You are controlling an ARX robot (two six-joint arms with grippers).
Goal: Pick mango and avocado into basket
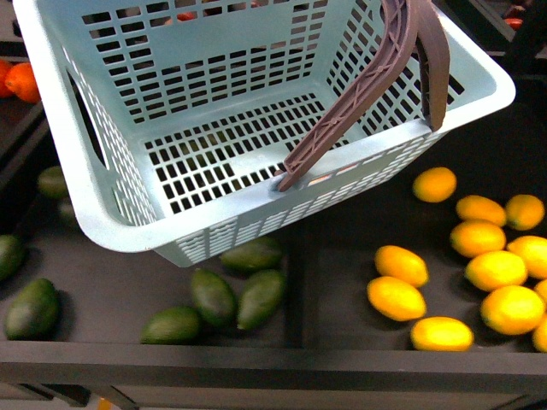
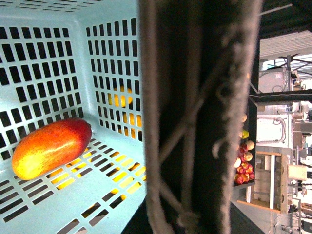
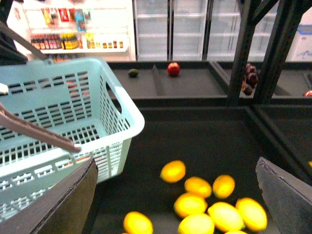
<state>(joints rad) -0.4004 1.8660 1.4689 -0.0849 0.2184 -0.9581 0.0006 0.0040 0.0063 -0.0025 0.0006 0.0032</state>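
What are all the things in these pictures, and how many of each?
basket: one, light teal, tilted above the bins
handle: one, brown, on the basket
mango: one, red-orange and yellow, lying on the basket floor
other mangoes: about a dozen, yellow-orange, loose in the right bin
avocados: at least seven, dark green, left bin, some partly under the basket
orange fruit: a couple, orange, far left edge
red apple: one, red, back shelf
bottles: a row, mixed colours, far shop shelf
right gripper: one, dark fingers, open and empty above the mangoes
left gripper: partly in view, at the handle
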